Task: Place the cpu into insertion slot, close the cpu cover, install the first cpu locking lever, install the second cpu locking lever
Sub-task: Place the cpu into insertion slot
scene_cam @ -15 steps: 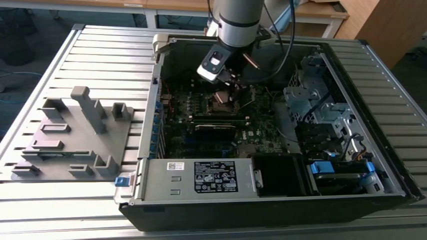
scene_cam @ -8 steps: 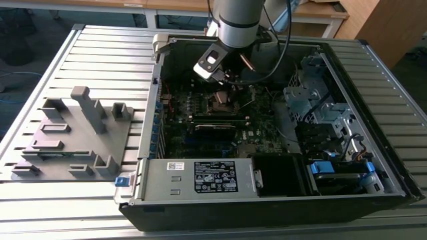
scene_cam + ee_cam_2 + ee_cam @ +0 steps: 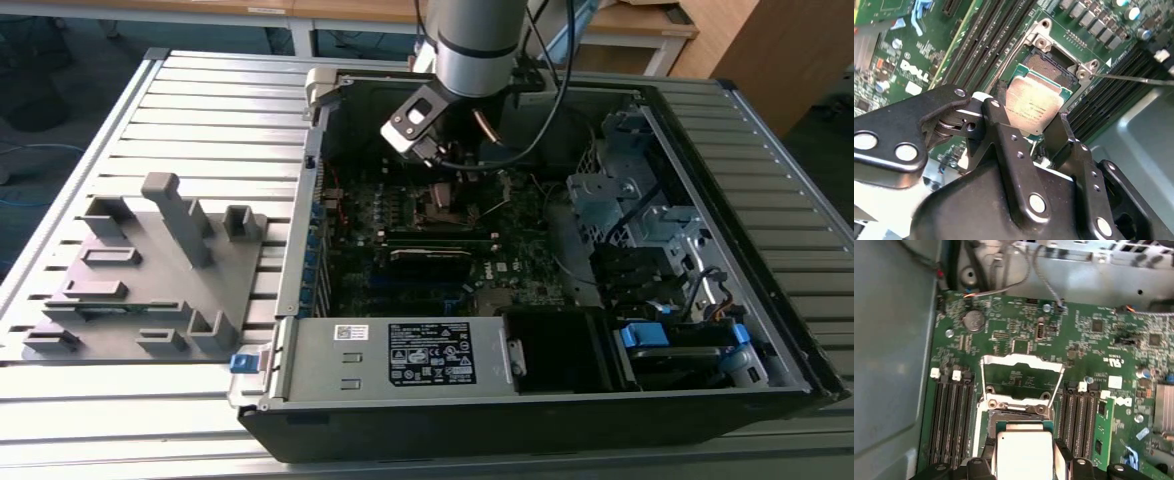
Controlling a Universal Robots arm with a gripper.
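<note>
**Black pincer holds a chip at an open socket**

In the second wrist view, the black pincer [image 3: 1029, 119] is closest to the lens, its linked arms and screws taking up the lower half. Its two fingers [image 3: 998, 112] are clamped on opposite edges of the chip [image 3: 1035, 100], a flat square with a dull silver top and a green rim. The chip sits over the near part of the socket [image 3: 1050, 64], whose dark recessed middle is partly uncovered beyond it. I cannot tell whether chip and socket touch. Long black memory slots [image 3: 979, 42] run alongside the socket on the green circuit board [image 3: 891, 55], and a thin metal rod [image 3: 1134, 78] sticks out past the socket's corner.

In the first wrist view, the pincer [image 3: 1024, 466] grips the chip [image 3: 1024, 450] at the near edge of the socket [image 3: 1019, 417]. Past the socket, the cover [image 3: 1021, 360], a silver frame with a cut-out middle, stands raised on its hinge. Memory slots [image 3: 951, 415] flank the socket on both sides.

In the exterior view, the grey arm [image 3: 474, 45] reaches down into an open computer case [image 3: 747, 250] lying on a ribbed metal bench [image 3: 200, 100]. A grey moulded holder [image 3: 147, 270] rests on the bench at the exterior view's left, beside the case.
</note>
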